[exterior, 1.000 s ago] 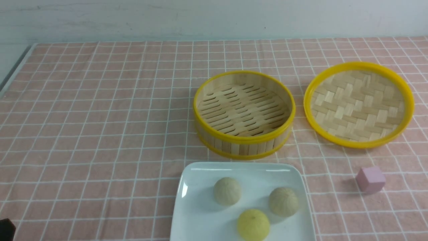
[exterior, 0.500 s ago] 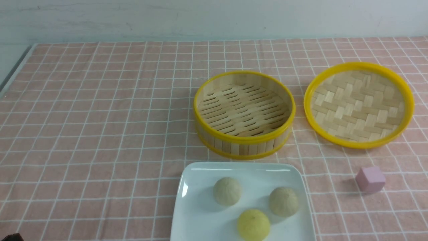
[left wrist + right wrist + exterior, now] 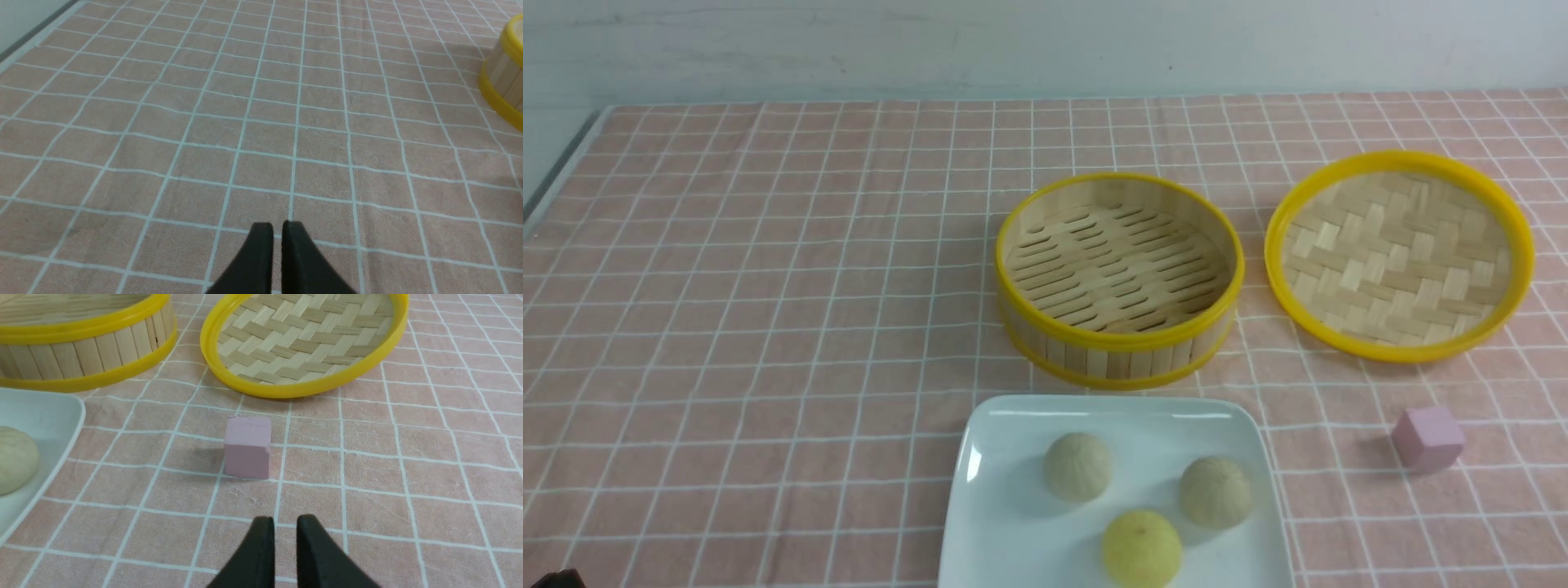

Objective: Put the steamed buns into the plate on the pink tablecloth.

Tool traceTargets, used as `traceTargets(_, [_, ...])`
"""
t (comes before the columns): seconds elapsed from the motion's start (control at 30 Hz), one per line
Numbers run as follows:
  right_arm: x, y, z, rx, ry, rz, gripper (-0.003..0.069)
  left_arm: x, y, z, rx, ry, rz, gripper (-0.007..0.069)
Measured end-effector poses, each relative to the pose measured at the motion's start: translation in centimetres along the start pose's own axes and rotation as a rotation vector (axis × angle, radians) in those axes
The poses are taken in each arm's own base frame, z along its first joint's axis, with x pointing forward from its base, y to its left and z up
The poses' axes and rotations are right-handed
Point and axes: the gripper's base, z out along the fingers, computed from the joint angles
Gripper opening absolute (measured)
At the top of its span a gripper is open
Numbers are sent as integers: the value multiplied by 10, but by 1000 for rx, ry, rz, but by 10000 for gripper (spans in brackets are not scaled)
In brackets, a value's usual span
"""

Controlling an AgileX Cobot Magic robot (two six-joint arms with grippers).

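Three steamed buns lie on the white square plate (image 3: 996,531) at the front of the pink tablecloth (image 3: 768,286): a beige bun (image 3: 1078,466), a second beige bun (image 3: 1215,492) and a yellow bun (image 3: 1142,549). One beige bun (image 3: 14,459) and the plate's corner (image 3: 53,412) show in the right wrist view. My left gripper (image 3: 277,227) is shut and empty over bare cloth, far left of the plate. My right gripper (image 3: 285,521) is part open and empty, just short of the pink cube (image 3: 248,447).
An empty bamboo steamer (image 3: 1119,278) stands behind the plate, its woven lid (image 3: 1398,255) to the right. The small pink cube (image 3: 1427,438) sits right of the plate. The table's left edge (image 3: 556,171) shows at far left.
The dark tip of my left arm at the front view's bottom left corner has sunk lower, almost out of view. Buns, plate, steamer and cube have not moved.
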Motion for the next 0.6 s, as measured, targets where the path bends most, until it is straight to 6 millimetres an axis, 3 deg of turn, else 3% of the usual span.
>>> traceTargets(0.6, [0,0,0,0,-1,1,120,0,1,0,-8,-1,21,68])
